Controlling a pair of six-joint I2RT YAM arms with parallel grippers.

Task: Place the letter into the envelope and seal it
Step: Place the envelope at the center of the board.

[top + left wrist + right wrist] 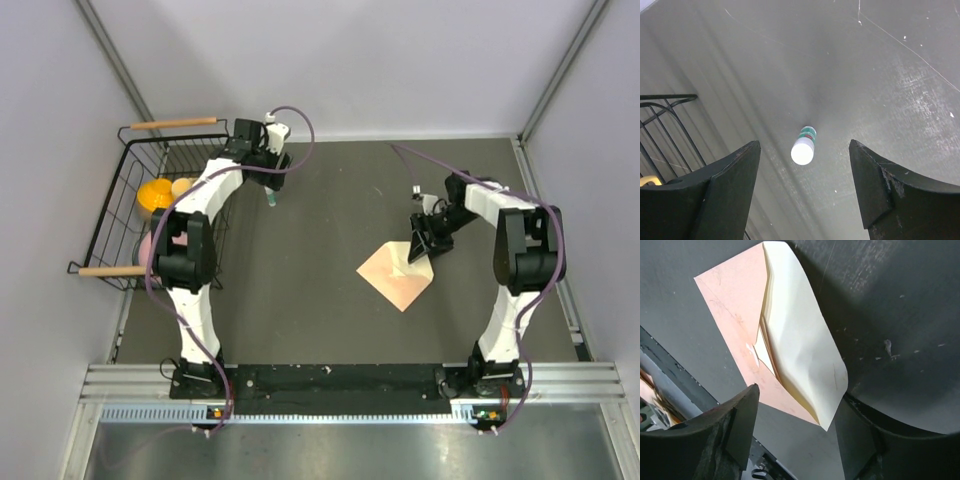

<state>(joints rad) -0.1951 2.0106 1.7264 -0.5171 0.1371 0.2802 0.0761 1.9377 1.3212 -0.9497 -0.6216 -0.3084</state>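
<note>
Peach-pink flat paper envelope [397, 275] lies on the dark grey table [320, 330], right under the right arm's fingers and well apart from the left arm's.

Going left to right: a black wire basket with wooden handles [130, 200] sits just outside one finger of the left gripper [804, 146] and isn't involved. That gripper hangs over a small white-capped, green-banded glue stick [803, 149]. The stick stands upright on the table below the gap between the fingers, roughly centred and touching neither. The fingers are spread wide and hold nothing.

Over at the right gripper [799, 395], the fingers are parted too and grip nothing. The envelope's open flap, cream on the inside, lies just ahead of the tips, its near corner close to one finger. It joins the envelope at the pocket's mouth, but I can't tell how deep any letter sits inside.

My guess is insertion is about done and we're onto sealing, starting with fetching the glue. Next move needs the left fingers dropped straight down either side of the stick, then closed on its body without tipping it, since it's narrow and upright.
</note>
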